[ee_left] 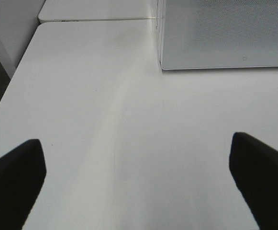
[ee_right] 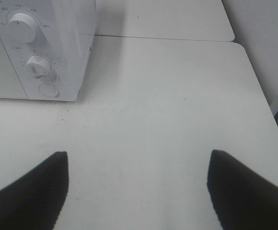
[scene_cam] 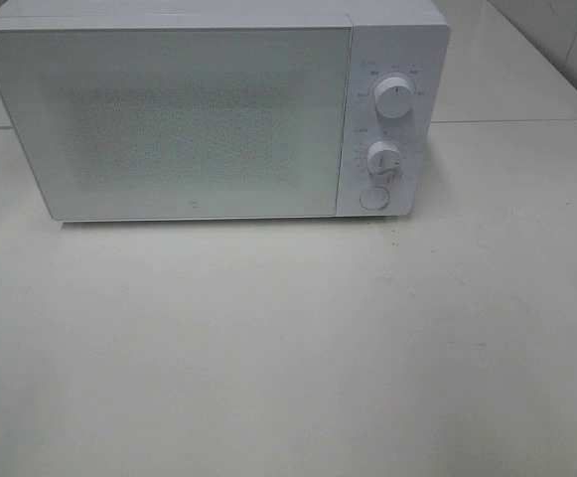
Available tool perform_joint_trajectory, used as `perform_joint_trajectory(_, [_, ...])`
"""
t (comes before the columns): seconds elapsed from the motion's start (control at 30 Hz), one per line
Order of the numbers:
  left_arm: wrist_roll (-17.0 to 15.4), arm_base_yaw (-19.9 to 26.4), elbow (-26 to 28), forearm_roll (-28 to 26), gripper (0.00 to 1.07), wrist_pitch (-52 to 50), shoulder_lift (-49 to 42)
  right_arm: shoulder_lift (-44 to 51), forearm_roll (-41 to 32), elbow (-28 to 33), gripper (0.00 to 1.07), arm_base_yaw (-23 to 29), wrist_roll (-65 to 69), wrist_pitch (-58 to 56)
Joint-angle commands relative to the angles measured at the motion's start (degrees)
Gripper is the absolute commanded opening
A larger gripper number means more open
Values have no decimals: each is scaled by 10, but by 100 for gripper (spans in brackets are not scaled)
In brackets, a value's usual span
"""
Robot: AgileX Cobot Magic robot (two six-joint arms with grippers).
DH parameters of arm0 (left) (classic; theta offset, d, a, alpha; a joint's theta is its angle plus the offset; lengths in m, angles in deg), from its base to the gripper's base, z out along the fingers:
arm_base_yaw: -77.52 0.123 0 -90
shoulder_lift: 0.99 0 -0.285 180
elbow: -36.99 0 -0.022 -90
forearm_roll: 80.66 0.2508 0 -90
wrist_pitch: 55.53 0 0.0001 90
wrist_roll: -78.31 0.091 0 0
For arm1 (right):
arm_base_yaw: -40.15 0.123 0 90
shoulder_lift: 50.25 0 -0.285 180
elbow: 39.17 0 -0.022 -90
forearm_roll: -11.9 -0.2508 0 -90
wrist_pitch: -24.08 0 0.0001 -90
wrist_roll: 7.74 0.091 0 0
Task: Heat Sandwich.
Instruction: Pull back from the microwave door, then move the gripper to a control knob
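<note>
Exterior high view: a white microwave (scene_cam: 169, 119) stands at the rear of a white table (scene_cam: 288, 348) with its door (scene_cam: 164, 124) closed. The control panel on its right side carries an upper dial (scene_cam: 394, 99), a lower dial (scene_cam: 383, 159) and a round button (scene_cam: 373, 197). The tabletop in front of the microwave is open, flat surface. A second table (scene_cam: 506, 70) adjoins behind, across a seam. The sandwich's position cannot be told from any view; the door's patterned window does not show the interior. Left wrist view: the left gripper (ee_left: 135, 139) has its jaws spread wide, and its dark fingers (ee_left: 14, 182) frame bare tabletop. The microwave's front lower corner lies ahead, well apart from the fingertips. The table's outer edge runs close beside one finger, with dark floor beyond it. Right wrist view: the right gripper (ee_right: 139, 153) is likewise parted, with only bare tabletop between its fingers (ee_right: 28, 191). The microwave's control panel lies ahead and to one side, well apart. The table's rounded outer corner and edge lie on the opposite side, bordered by a wall and dark floor.
</note>
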Motion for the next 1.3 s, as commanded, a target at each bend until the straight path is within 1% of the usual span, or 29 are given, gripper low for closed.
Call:
perform_joint_trajectory(0.03, [-2,2,-2,-5,101,1,-15,-37,-1,-3,76,-5,-1,47])
perform_joint_trajectory(0.13, [-2,2,-2,-5,101,1,-15,-58,-2,-3,76,-5,-1,70])
perform_joint_trajectory(0.27, [-2,2,-2,-5,101,1,-15,-123,-4,-3,76,-5,1,162])
perform_joint_trajectory(0.63, [-2,2,-2,-5,101,1,-15,-218,-5,-3,76,-5,1,279])
perform_joint_trajectory(0.7, [-2,2,-2,-5,101,1,-15,-239,-4,-3,76,-5,1,312])
perform_joint_trajectory(0.77, [-2,2,-2,-5,101,1,-15,-273,-4,-2,76,-5,1,370])
perform_joint_trajectory(0.8, [-2,2,-2,-5,101,1,-15,-273,-4,-2,76,-5,1,370])
perform_joint_trajectory(0.9, [-2,2,-2,-5,101,1,-15,-315,-4,-2,76,-5,1,438])
perform_joint_trajectory(0.93, [-2,2,-2,-5,101,1,-15,-315,-4,-2,76,-5,1,438])
perform_joint_trajectory(1.03, [-2,2,-2,-5,101,1,-15,-355,-4,-2,76,-4,1,495])
perform_joint_trajectory(1.17, [-2,2,-2,-5,101,1,-15,-382,-5,-2,76,-2,-2,527])
perform_joint_trajectory(1.23, [-2,2,-2,-5,101,1,-15,-409,-9,13,76,-2,-15,578])
perform_joint_trajectory(1.27, [-2,2,-2,-5,101,1,-15,-409,-9,13,76,-2,-15,578])
perform_joint_trajectory(1.3, [-2,2,-2,-5,101,1,-15,-418,-20,22,76,-2,-26,605])
